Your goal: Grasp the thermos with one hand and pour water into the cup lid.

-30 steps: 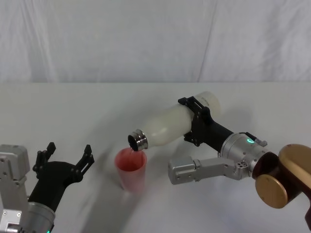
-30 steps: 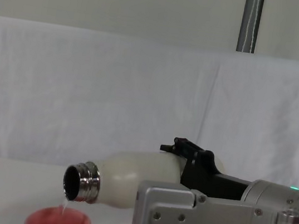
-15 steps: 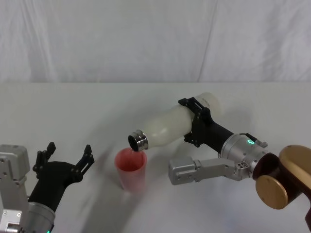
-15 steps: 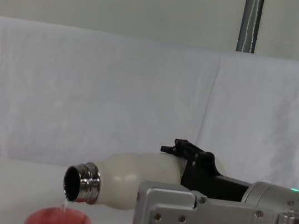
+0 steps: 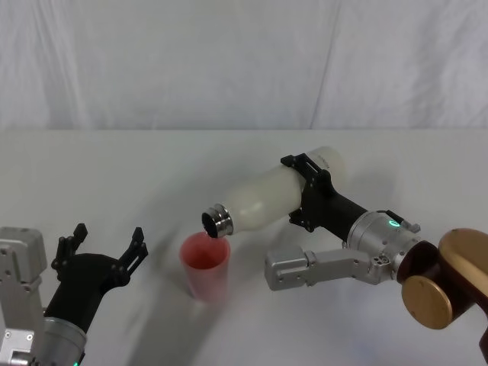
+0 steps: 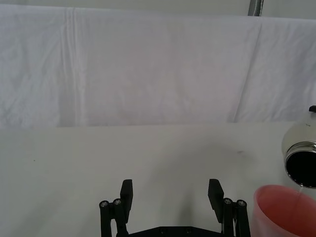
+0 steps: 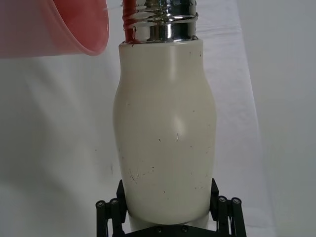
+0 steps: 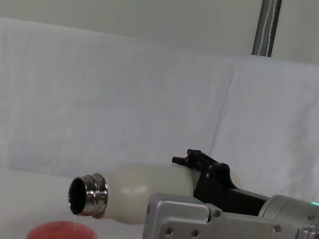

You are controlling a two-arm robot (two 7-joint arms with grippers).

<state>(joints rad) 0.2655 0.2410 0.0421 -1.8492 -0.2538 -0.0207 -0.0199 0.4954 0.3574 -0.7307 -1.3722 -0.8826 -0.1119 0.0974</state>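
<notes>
The thermos (image 5: 267, 197) is clamped, tipped, by the right gripper (image 5: 311, 192); water is trickled into the cup lid (image 5: 204, 265); the left gripper (image 5: 103, 250) is parked, spread.

Both end effectors are black two-finger jobs, right (image 5: 311, 192) and left (image 5: 103, 245), on silver-grey screwed housings; green LED just behind the right one.

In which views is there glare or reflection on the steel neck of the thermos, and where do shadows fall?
Right wrist view: the thermos neck mirrors the pink cup lid as a red streak. Chest view: bright highlights ring the neck. Head view: soft shadows lie on the table beside the cup lid and the open left gripper.
</notes>
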